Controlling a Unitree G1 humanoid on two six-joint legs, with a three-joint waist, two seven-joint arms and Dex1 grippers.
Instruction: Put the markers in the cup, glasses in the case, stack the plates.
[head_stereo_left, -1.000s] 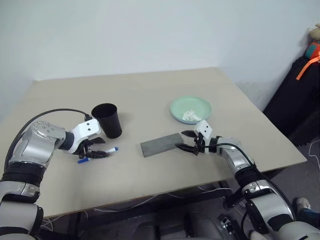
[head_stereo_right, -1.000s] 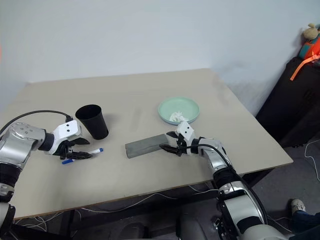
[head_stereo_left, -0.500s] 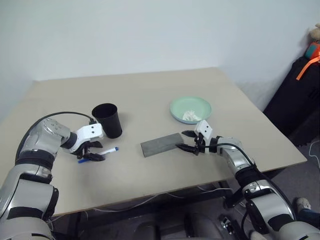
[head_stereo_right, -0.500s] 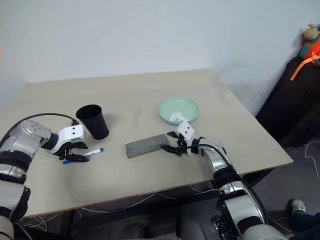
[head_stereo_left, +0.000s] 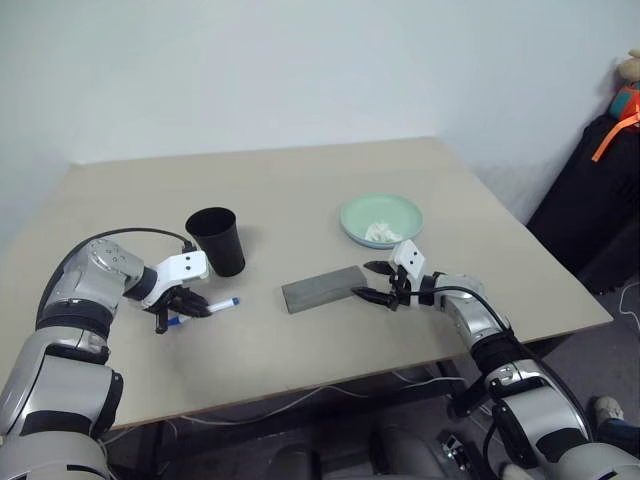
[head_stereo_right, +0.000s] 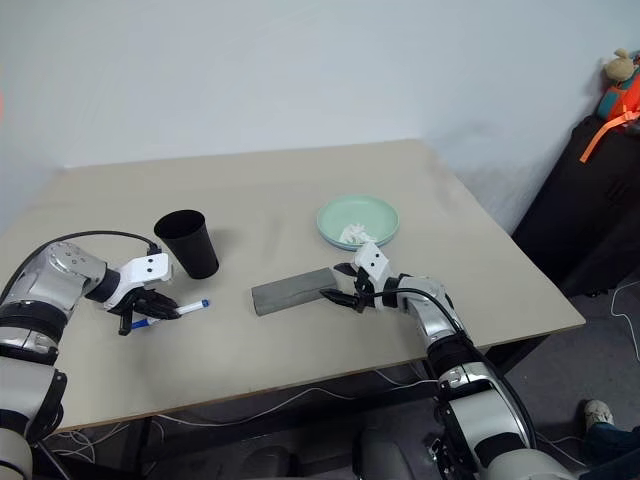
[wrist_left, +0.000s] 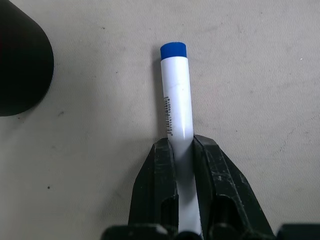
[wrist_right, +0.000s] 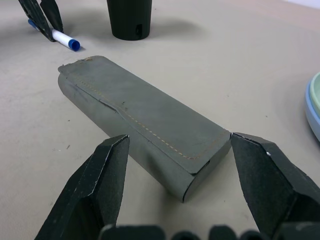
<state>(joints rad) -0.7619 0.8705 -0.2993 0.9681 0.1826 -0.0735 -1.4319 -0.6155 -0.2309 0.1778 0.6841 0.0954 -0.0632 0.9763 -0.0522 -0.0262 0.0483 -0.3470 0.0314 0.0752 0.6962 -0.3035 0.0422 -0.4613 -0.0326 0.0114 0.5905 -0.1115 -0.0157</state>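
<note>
Since a second ago the left gripper (wrist_left: 184, 150) has closed its jaws onto the marker (wrist_left: 176, 95), where earlier they stood spread over it; the arm's elbow has folded in as well, while the right arm has kept its pose. Now the left jaws pinch the white barrel from both sides, the blue end (wrist_left: 173, 50) sticking out past the fingertips (wrist_left: 162, 150) and the marker lying flat on the beige surface (head_stereo_left: 300, 190). From the head views the marker's blue tip (head_stereo_left: 234, 300) points away from the jaws toward the case. Just beyond the left jaws, close by but not touching them, stands the black cup (head_stereo_left: 216, 240), upright with its mouth open. On the other side the right gripper (wrist_right: 175, 150) holds its jaws wide apart, one to each side of the near end of the grey case (wrist_right: 145, 125), with a gap between each jaw and the case wall, so nothing is gripped there. The case (head_stereo_left: 322, 288) lies flat and closed on the surface, its long axis running from the right jaws toward the marker. Beyond the right jaws sits the mint green plate (head_stereo_left: 381, 219) resting on a light blue plate (wrist_right: 311, 120) whose rim shows beneath it, with a small white tissue wad (head_stereo_left: 379, 231) lying in the green one.
</note>
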